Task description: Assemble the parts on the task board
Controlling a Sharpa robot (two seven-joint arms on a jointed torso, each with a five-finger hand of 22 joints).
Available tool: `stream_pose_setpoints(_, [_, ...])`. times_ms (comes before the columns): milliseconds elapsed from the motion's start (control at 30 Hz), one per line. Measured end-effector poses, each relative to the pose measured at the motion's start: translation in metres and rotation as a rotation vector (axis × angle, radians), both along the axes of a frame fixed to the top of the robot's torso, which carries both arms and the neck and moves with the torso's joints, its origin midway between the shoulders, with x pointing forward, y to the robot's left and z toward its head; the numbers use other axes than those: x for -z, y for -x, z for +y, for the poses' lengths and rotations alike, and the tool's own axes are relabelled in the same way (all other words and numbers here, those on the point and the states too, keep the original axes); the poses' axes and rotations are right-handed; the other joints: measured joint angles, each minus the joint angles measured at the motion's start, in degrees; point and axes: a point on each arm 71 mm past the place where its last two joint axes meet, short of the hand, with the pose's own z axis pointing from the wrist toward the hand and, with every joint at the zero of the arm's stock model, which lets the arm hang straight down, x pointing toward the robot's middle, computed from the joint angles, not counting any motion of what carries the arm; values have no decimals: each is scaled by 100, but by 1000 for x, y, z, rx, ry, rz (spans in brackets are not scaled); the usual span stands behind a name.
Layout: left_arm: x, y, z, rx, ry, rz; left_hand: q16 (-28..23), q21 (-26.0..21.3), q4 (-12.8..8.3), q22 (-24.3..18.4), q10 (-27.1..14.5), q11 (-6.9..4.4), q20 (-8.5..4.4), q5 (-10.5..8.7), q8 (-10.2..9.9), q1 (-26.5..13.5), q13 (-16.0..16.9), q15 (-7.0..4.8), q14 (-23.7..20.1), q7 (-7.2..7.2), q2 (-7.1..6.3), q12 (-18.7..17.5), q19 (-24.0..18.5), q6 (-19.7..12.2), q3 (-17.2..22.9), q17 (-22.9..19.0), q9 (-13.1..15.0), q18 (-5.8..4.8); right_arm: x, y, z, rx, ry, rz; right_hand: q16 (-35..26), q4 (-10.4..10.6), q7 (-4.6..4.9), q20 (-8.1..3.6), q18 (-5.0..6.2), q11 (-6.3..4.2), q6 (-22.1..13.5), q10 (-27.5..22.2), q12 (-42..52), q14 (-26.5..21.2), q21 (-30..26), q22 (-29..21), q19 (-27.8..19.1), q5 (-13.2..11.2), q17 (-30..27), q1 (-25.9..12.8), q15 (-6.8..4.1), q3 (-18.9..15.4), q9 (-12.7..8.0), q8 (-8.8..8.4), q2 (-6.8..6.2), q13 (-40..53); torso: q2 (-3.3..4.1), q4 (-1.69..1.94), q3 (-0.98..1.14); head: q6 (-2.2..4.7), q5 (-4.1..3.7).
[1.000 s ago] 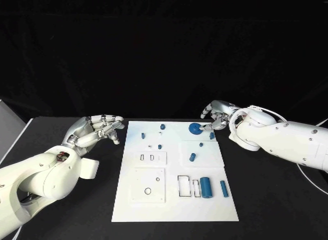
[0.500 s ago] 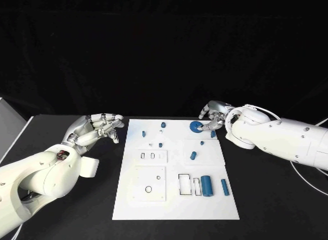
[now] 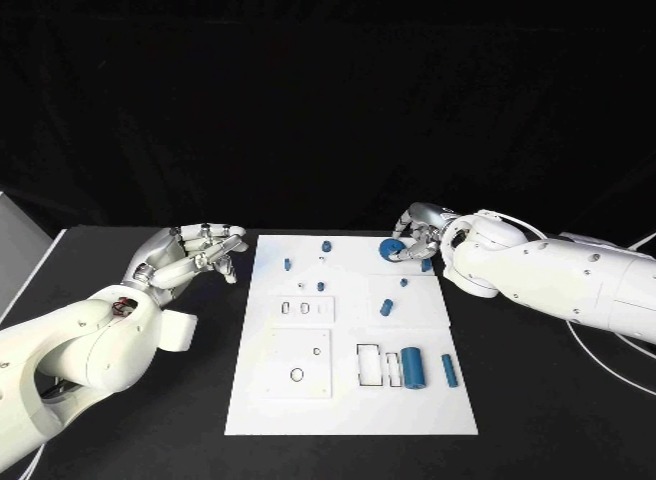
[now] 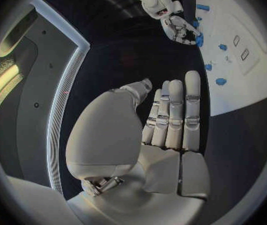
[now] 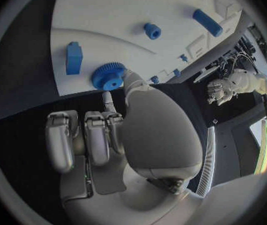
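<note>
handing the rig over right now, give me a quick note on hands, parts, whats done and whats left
Right hand touches the blue gear at the far right corner of the task board; whether it grips it is unclear.
Left hand hovers open off the board's left edge, holding nothing.
Large blue cylinder and slimmer blue pin lie loose near the rectangular slot. Small blue pieces are scattered across the far half.
Done: nothing plainly seated. Left: most of the assembly.
</note>
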Motion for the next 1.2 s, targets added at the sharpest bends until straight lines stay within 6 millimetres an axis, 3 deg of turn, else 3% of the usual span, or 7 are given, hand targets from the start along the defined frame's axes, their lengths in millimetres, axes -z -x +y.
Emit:
stream_pose_setpoints(100, [0, 0, 0, 1, 0, 0, 0, 0, 0, 5, -9, -9, 0, 0, 0, 0, 0, 0, 0, 0, 0, 0, 0, 0, 0, 0, 0, 0, 1, -1, 0, 3, 3, 0, 0, -20, -12, 0, 0, 0, 12, 0, 0, 0, 0, 0, 0, 204, 0, 46, 0, 71, 7, 32, 12, 0, -1, -2, -1, -24, -1])
stream_pose_setpoints(300, [0, 0, -1, 2, 0, 0, -1, 24, 0, 5, -30, 11, 0, 0, 0, 0, 5, 0, 0, 0, 0, 0, 0, 0, 0, 7, 0, 0, 3, -3, 0, 9, 10, 1, -1, -14, -38, 0, 0, 0, 39, 0, 0, 0, 23, -1, 0, 347, 0, 74, 0, 157, 7, 33, 29, -1, -2, -1, 1, -46, -8])
stream_pose_setpoints(633, [0, 0, 0, 2, 0, -1, 21, 23, 0, 12, -29, 11, 0, 0, 0, 0, 10, 1, -1, 0, 0, 0, 0, 0, 0, 10, 1, 0, 4, -4, -1, 9, 17, 3, -4, -33, -38, 0, 1, 0, 167, -1, 0, 0, 23, -2, 0, 1095, -1, 74, 0, 778, -36, 47, 28, -1, -4, -10, 4, -74, -19])
stream_pose_setpoints(700, [0, 0, 0, 2, 0, -1, 21, 23, 0, 12, -29, 11, 0, 0, 0, 0, 10, 1, -1, 0, 0, 0, 0, 0, 0, 12, 5, 0, 4, -4, -1, 7, 19, 2, -4, -45, -50, 0, 0, 0, 221, -1, 0, 0, 23, -2, 0, 1110, -1, 73, 0, 949, -58, 38, 28, -1, -3, -9, 4, -74, -19])
stream_pose_setpoints(867, [0, 0, 0, 2, 0, 0, 21, 23, 0, 11, -29, 11, 0, 0, 0, 0, 10, 1, -1, 0, 0, 0, 0, 0, 0, 11, 5, 0, 4, -2, 3, -7, 27, -3, -4, -89, -80, 0, 0, 0, 373, -1, 0, 1, 23, -2, 0, 839, -1, 12, 0, 1319, -73, 81, -34, -2, -3, -8, 4, -81, -19])
stream_pose_setpoints(1200, [0, 0, -1, 2, 0, 0, 21, 45, -16, 20, -29, 11, 0, 0, 21, 0, 19, 1, -1, 0, 0, 0, 1, 0, 17, 11, 5, 1, 0, 3, 14, -51, 42, -70, -4, -156, -93, -57, 1, -53, 467, 8, 0, -18, 45, -2, -6, 823, -2, -35, -108, 1561, -71, 147, -171, -2, -12, -10, 4, -75, -32])
